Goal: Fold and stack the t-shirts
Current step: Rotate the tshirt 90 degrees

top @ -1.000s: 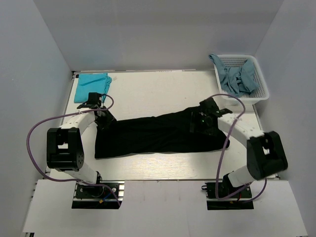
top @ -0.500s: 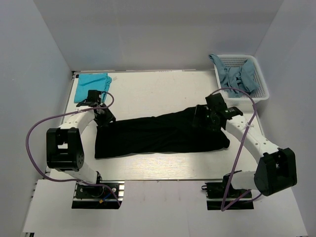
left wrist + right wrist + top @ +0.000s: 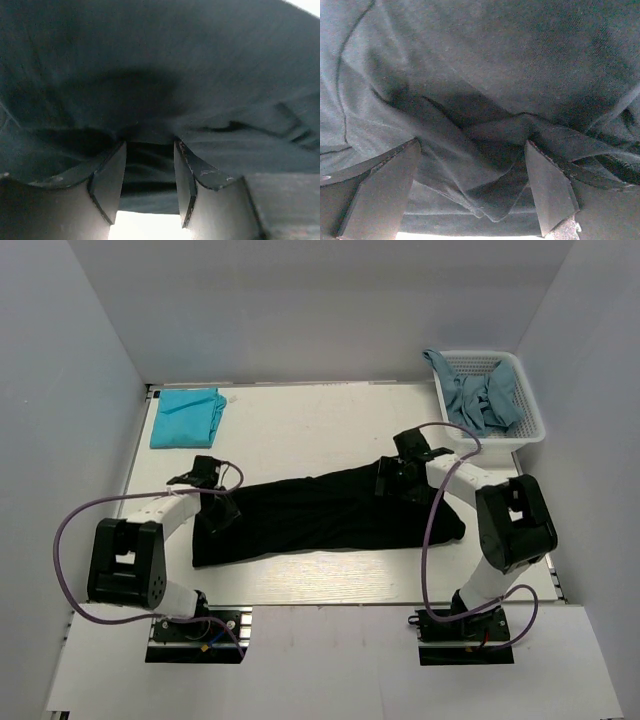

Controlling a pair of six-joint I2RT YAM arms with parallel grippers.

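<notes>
The long black cloth t-shirt [image 3: 320, 512] lies folded into a band across the middle of the white counter [image 3: 300, 435]. It looks light and limp and likely to slump, so the end corners seem the best hold. The left pincer [image 3: 150, 146] sits on its left end, jaws partway apart with a fold at the tips; I cannot tell whether they pinch it. The right pincer [image 3: 470, 145] is on the right end's far edge, jaws wide apart astride crumpled cloth. Farther off, a folded teal t-shirt [image 3: 185, 418] lies far left, and greyish-blue t-shirts [image 3: 475, 395] fill a white plastic mesh basket [image 3: 497, 440] far right.
</notes>
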